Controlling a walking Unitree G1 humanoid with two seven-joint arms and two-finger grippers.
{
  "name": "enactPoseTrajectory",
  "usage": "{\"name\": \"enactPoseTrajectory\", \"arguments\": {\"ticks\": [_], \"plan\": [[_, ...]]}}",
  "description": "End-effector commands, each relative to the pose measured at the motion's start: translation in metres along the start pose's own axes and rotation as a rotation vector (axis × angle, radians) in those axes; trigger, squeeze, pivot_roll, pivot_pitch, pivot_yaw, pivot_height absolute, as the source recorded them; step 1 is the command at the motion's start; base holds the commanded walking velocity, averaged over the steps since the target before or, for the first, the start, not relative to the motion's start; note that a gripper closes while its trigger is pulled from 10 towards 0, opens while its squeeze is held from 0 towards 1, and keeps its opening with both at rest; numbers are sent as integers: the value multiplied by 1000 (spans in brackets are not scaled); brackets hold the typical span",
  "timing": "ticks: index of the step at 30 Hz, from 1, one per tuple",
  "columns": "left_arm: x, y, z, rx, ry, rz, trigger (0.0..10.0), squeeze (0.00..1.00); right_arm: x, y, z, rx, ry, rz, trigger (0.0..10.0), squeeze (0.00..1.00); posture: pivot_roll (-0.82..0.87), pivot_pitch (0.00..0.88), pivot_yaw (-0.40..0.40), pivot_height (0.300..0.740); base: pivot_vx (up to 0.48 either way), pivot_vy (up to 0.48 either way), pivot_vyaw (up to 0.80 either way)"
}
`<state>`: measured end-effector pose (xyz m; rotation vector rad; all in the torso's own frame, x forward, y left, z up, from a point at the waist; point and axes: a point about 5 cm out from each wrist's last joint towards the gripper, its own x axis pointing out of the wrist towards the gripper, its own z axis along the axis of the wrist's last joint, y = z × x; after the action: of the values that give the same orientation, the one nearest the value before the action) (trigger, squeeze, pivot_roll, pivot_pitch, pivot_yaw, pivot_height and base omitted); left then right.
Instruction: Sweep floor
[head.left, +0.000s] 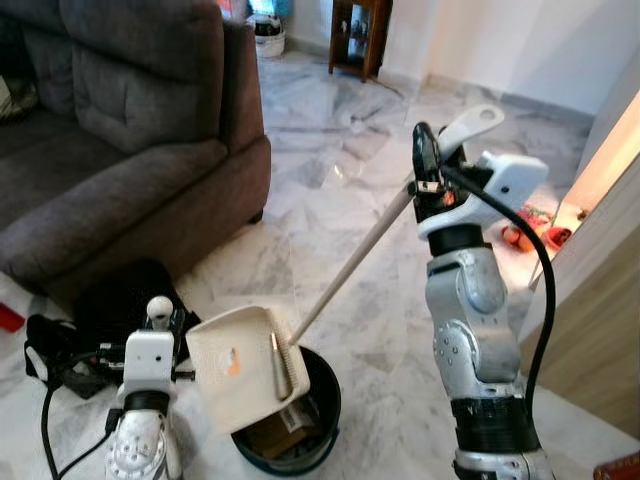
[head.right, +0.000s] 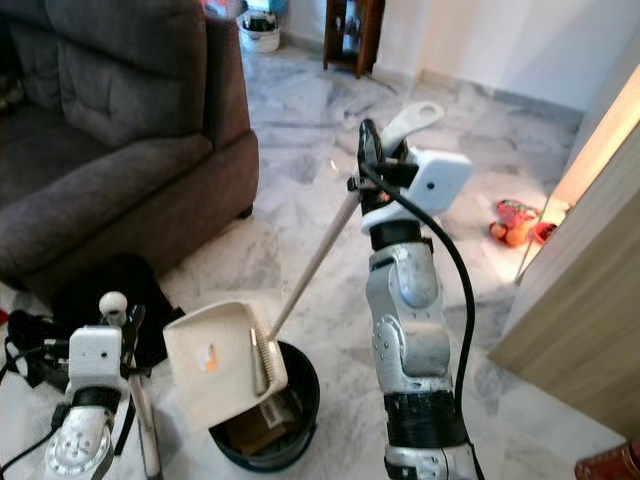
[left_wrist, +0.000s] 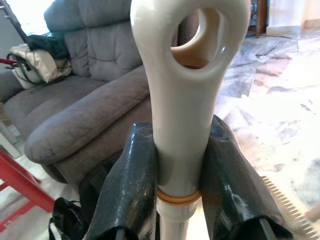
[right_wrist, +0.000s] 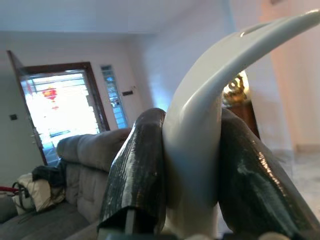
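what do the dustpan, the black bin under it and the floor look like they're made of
Dustpan: probably moulded plastic, cream, matte, with a smooth one-piece tray and rim.
Bin: likely plastic too, black with a dull sheen on its round wall.
Floor: looks like polished marble or marble-look tile, with grey veining and glossy reflections.

You are facing a white-and-grey marble floor (head.left: 330, 150) with a dark grey fabric sofa (head.left: 120, 120) on its left side. A dark wooden cabinet (head.left: 358, 35) stands against the pale far wall (head.left: 560, 45). A light wooden panel (head.left: 600, 300) borders the right edge, with bright light falling beside it. In the right wrist view, you see a daylit open doorway in a dark frame.
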<state>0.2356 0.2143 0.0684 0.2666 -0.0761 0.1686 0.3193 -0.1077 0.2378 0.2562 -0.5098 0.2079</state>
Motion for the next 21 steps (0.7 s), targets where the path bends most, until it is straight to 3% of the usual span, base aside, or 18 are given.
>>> {"name": "enactPoseTrajectory", "arguments": {"ticks": [1,9,12,16,21], "plan": [[3,0,8,19,-47,-3,10000,0,3,10,23,-56,-131,58,10000,0,168,56,2,740,0,0,0],[3,-1,8,21,-50,-10,10000,0,0,26,24,-120,-155,135,10000,0,171,51,-1,740,0,0,0],[3,-1,9,28,-54,-17,10000,0,-5,44,21,-195,-172,234,10000,0,173,48,1,740,0,0,0],[3,-1,9,30,-54,-17,10000,0,-7,48,20,-210,-174,256,10000,0,174,47,0,740,0,0,0],[3,-1,9,33,-55,-20,10000,0,-11,55,17,-297,-182,323,10000,0,173,51,1,740,0,0,0]]}}
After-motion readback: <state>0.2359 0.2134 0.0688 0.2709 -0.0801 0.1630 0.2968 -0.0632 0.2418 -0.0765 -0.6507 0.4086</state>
